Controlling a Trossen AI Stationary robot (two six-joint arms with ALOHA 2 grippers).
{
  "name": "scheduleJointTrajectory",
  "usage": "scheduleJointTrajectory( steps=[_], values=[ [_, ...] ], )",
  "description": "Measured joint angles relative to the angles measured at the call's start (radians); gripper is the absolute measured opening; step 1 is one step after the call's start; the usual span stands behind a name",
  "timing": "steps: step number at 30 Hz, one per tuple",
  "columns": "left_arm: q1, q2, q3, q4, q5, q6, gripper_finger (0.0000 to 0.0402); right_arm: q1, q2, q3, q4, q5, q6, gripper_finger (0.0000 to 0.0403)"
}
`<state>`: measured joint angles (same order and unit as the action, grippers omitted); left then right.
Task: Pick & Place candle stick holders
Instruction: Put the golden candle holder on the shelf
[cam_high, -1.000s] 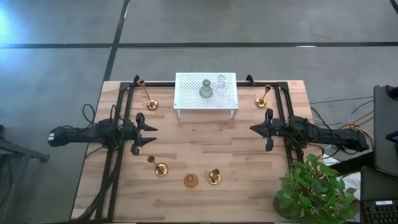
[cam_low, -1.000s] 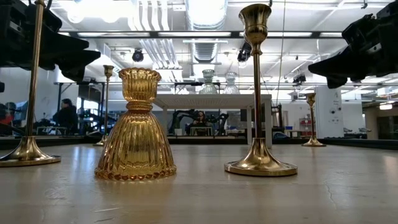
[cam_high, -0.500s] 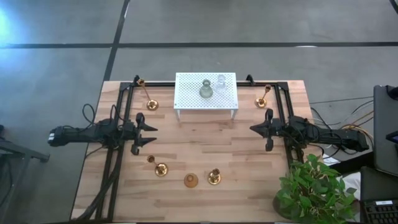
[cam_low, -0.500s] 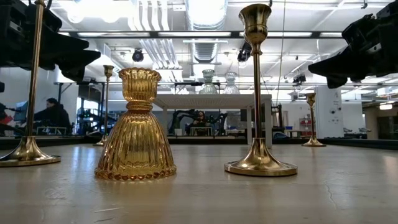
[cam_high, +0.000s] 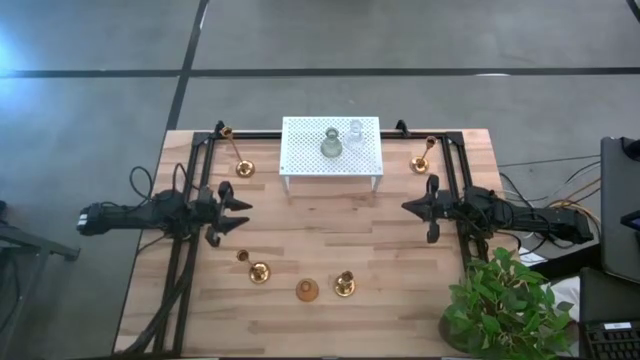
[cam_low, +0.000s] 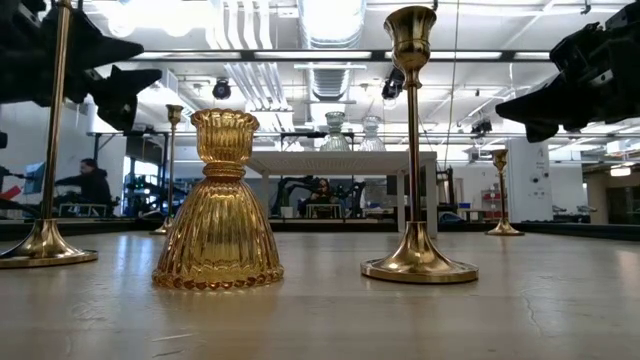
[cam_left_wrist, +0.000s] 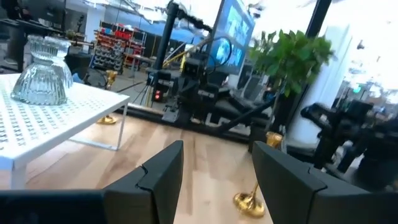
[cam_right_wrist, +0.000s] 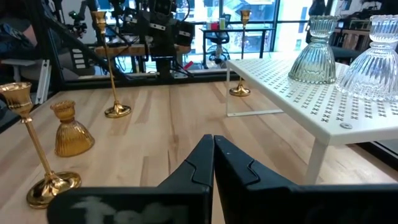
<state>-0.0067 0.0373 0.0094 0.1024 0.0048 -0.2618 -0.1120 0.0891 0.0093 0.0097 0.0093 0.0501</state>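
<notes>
Three candle stick holders stand on their bases near the table's front edge: a tall brass stick (cam_high: 258, 270), an amber ribbed glass one (cam_high: 307, 290) and a second brass stick (cam_high: 344, 285). At the back, a tall brass stick (cam_high: 241, 162) stands left of a white rack (cam_high: 300, 155) and a shorter one (cam_high: 423, 158) right of it. On the rack stand a grey-green glass holder (cam_high: 331, 144) and a clear one (cam_high: 355, 130). My left gripper (cam_high: 238, 213) hovers open at mid-left, rolled to a slant. My right gripper (cam_high: 408, 207) hovers shut at mid-right. Both point level toward the table's middle.
A potted plant (cam_high: 505, 305) stands at the near right corner. Black arm frames (cam_high: 195, 180) run along both sides of the table. Bare wood (cam_high: 330, 230) lies between the two grippers. A person (cam_low: 90, 185) sits in the room beyond the table.
My left gripper has rolled about its own pointing line while staying in place, so its fingers now stand slanted. Its gap has stayed the same.
</notes>
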Motion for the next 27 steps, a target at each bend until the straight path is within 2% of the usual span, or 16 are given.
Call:
scheduleJointTrajectory(
  steps=[2,4,6,9,11,14,18,22,27],
  values=[
    [0.000,0.005,0.002,0.002,0.000,-0.023,0.0197,0.000,0.000,0.000,0.000,0.000,0.000,0.0009],
    [-0.002,0.003,0.004,-0.012,0.024,-0.134,0.0197,0.000,-0.001,0.000,0.000,0.000,0.000,0.0009],
    [-0.002,0.008,0.001,-0.017,0.097,-0.195,0.0197,0.000,0.000,0.000,0.000,0.000,-0.001,0.0009],
    [-0.003,0.011,0.001,-0.058,0.258,-0.148,0.0197,0.000,0.001,0.000,0.000,0.000,0.000,0.0009],
    [-0.008,0.031,0.006,-0.060,0.326,-0.135,0.0197,0.000,0.001,0.000,0.000,0.000,-0.001,0.0009],
    [-0.017,0.058,0.016,-0.094,0.358,-0.077,0.0197,0.000,0.001,0.000,0.000,0.000,-0.001,0.0009],
    [-0.023,0.126,0.030,-0.145,0.353,0.007,0.0197,0.000,0.002,0.000,0.000,-0.001,-0.001,0.0009],
    [-0.024,0.212,0.034,-0.157,0.362,-0.001,0.0197,0.000,0.002,0.000,0.000,-0.001,-0.001,0.0009],
    [-0.047,0.299,0.034,-0.158,0.446,-0.005,0.0197,0.000,0.002,0.000,0.000,-0.002,-0.001,0.0009]
  ],
)
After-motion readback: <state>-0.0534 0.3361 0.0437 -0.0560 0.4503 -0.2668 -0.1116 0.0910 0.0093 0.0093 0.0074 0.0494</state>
